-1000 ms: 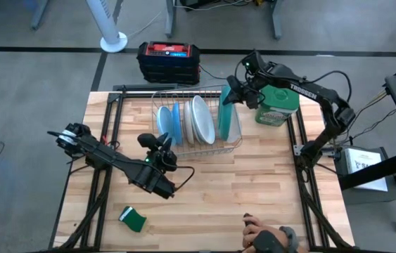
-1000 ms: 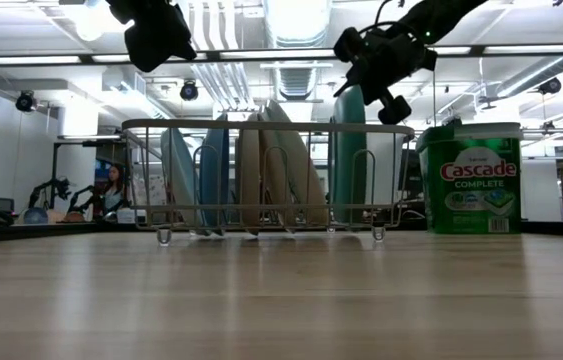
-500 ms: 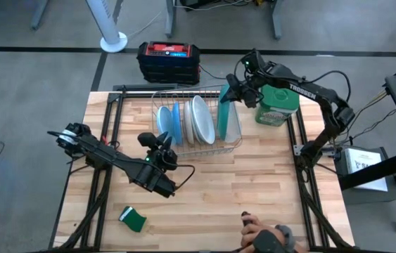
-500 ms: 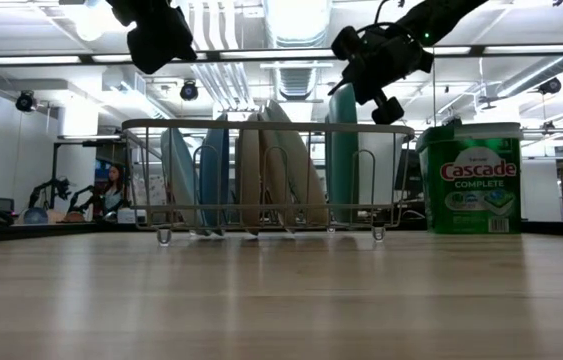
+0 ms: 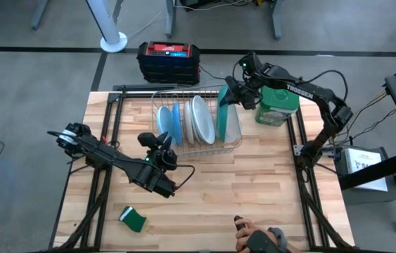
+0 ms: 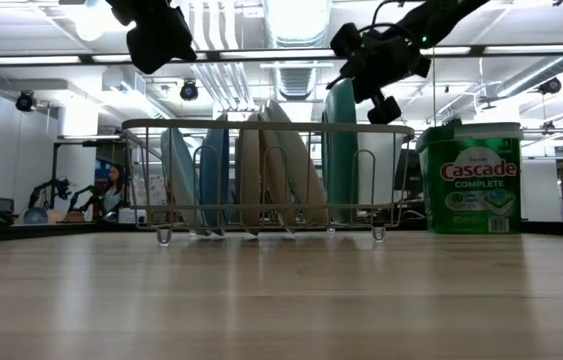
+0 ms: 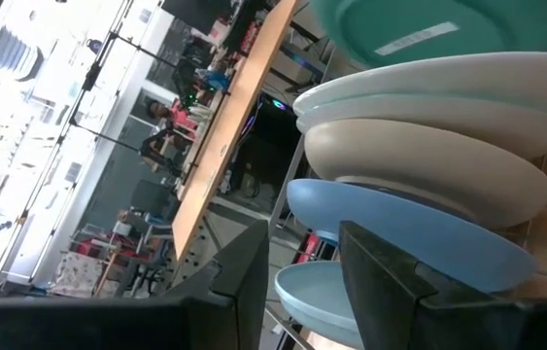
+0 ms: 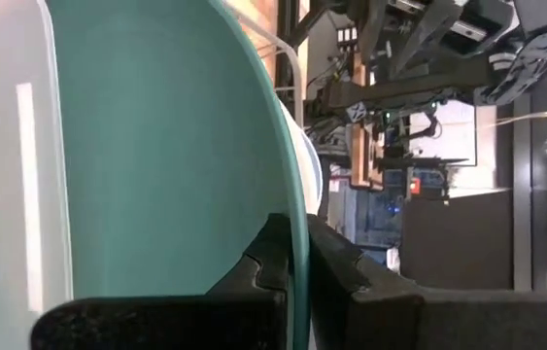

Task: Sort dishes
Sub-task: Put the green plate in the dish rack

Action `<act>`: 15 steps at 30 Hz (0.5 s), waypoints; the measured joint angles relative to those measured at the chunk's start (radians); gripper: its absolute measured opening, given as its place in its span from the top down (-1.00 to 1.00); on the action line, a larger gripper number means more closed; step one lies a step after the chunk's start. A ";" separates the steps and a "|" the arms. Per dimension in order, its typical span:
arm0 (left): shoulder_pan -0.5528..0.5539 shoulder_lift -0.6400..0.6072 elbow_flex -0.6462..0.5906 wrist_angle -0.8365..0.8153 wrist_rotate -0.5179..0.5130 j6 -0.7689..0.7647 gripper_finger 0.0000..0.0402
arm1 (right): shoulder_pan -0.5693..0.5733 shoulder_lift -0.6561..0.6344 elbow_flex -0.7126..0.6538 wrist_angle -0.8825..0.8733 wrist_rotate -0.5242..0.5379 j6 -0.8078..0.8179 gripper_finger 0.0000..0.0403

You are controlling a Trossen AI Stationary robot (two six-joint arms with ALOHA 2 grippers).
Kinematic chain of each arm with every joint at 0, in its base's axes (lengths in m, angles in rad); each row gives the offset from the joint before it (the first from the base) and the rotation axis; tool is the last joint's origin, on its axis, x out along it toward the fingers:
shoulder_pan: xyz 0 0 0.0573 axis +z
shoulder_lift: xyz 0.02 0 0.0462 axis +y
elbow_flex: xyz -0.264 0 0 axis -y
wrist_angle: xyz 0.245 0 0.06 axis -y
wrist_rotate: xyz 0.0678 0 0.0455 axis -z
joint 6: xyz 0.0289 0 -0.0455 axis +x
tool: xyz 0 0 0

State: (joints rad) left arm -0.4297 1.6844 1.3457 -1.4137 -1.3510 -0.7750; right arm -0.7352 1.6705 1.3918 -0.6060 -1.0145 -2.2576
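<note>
A wire dish rack [image 5: 205, 147] at the table's far middle holds the dishes on edge: two light blue plates [image 5: 169, 123], white and cream plates [image 5: 199, 119], and a large teal-backed plate [image 5: 224, 121]. A clear container [image 5: 235, 125] stands to the right of the teal plate. My right gripper [image 5: 230, 93] is over the rack's far right, shut on the teal plate. My left gripper [image 5: 157, 143] hangs just in front of the rack's left part, open and empty, facing the blue plates [image 7: 399, 233]. My right gripper pinches the teal plate's upper rim [image 8: 297, 219] between its two fingers, one on the teal back, one on the front. The fingers come from the far right, slanting down. The plate [image 6: 339, 150] stands on edge in the rack, close to upright.
A green Cascade tub [image 5: 276, 105] stands right of the rack. A green sponge [image 5: 134, 220] lies near the front left. A black and red box [image 5: 168, 62] sits beyond the far edge. A person's hand [image 5: 254, 241] shows at the near edge.
My right gripper has turned a little and gone slightly toward the table's left, still shut on the teal plate. The plate's top has gone left with it and stands a bit higher. The person's hand at the near edge has moved left.
</note>
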 joint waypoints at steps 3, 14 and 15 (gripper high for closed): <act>0.000 0.000 0.000 0.000 0.000 0.000 0.42 | 0.007 0.032 -0.004 0.005 0.003 -0.002 0.97; 0.000 0.000 0.000 -0.007 0.000 0.000 0.42 | 0.020 0.040 -0.007 0.071 -0.093 -0.001 0.97; 0.000 0.000 0.000 -0.008 0.000 0.000 0.42 | 0.020 0.037 -0.007 0.077 -0.096 0.003 0.97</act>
State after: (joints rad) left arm -0.4297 1.6844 1.3454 -1.4221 -1.3510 -0.7750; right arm -0.7154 1.7076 1.3849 -0.5291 -1.1107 -2.2543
